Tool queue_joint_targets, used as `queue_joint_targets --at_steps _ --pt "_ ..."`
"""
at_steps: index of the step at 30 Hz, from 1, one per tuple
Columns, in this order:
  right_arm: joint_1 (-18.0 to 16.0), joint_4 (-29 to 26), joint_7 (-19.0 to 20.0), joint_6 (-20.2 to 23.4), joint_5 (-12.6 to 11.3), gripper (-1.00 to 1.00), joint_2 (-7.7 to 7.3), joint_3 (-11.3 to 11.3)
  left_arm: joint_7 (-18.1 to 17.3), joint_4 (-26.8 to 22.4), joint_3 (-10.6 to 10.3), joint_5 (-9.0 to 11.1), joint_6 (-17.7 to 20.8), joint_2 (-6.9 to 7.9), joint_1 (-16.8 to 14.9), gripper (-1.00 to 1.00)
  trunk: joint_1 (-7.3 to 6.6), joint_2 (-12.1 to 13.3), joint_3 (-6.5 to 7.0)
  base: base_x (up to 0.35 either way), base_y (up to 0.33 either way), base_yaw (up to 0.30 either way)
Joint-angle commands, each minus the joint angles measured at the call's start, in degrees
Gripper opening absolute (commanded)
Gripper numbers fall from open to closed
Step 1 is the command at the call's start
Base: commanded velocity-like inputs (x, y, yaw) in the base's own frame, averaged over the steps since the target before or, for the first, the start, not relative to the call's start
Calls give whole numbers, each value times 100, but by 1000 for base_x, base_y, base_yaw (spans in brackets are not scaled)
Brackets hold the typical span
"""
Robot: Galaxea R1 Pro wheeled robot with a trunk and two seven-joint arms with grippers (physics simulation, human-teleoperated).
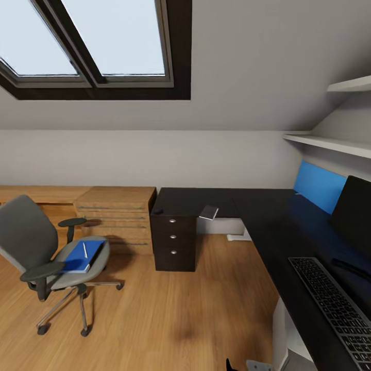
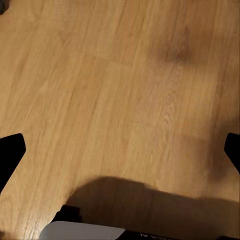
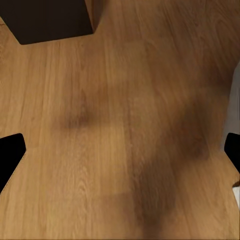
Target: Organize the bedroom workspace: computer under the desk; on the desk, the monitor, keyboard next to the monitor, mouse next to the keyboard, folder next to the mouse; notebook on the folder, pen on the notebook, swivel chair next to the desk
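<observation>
Both wrist cameras look down at bare wood-plank floor. The left gripper (image 2: 120,150) has its dark fingertips (image 2: 11,152) spread to the frame's edges, wide open and empty; the right gripper (image 3: 120,152) is likewise wide open, holding nothing.

Nearest in the head view, the keyboard (image 1: 337,309) lies flat on the desk (image 1: 268,216) along its right-hand run: dark keys, greyish frame, rigid. Behind it stands the monitor (image 1: 355,214), a black screen against the blue back panel.

Farther off, the grey upholstered chair (image 1: 31,237) stands on the floor, well apart from the desk, on a chrome wheeled base. The blue folder (image 1: 80,256) lies flat on its seat, with the pale pen (image 1: 85,250) lying on top of it. The folder looks thin, light and fairly stiff; pinching an overhanging edge seems best. The pen could roll off if tilted.

Farthest, a small grey notebook (image 1: 208,212) overhangs the front edge of the desk's far run, beside the black drawer unit (image 1: 174,242).
</observation>
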Motion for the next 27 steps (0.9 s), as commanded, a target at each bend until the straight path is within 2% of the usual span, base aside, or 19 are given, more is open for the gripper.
queue_joint_targets --at_steps 1,6,13,17,19,27 --pt "-4 5 -16 -17 -43 100 2 50 45 -15 -31 52 -25 13 -3 100 2 -6 -7 57 0 0" --pt "-4 6 -16 -17 -44 100 2 50 76 -69 -4 47 -34 31 -3 100 2 -6 -7 26 0 0" --pt "-4 6 -16 -17 -44 100 2 50 88 -151 112 60 -37 55 -3 100 -152 275 119 52 0 0" --pt "-4 6 -16 -17 -44 100 2 50 73 -155 291 68 -37 53 -3 100 -240 436 191 253 0 0" --pt "-4 6 -16 -17 -44 100 5 50 43 -157 464 71 -37 52 -3 100 -283 516 227 310 0 0" --pt "-4 6 -16 -17 -44 100 15 57 71 -144 512 67 -26 35 -3 100 -459 837 370 327 0 0"
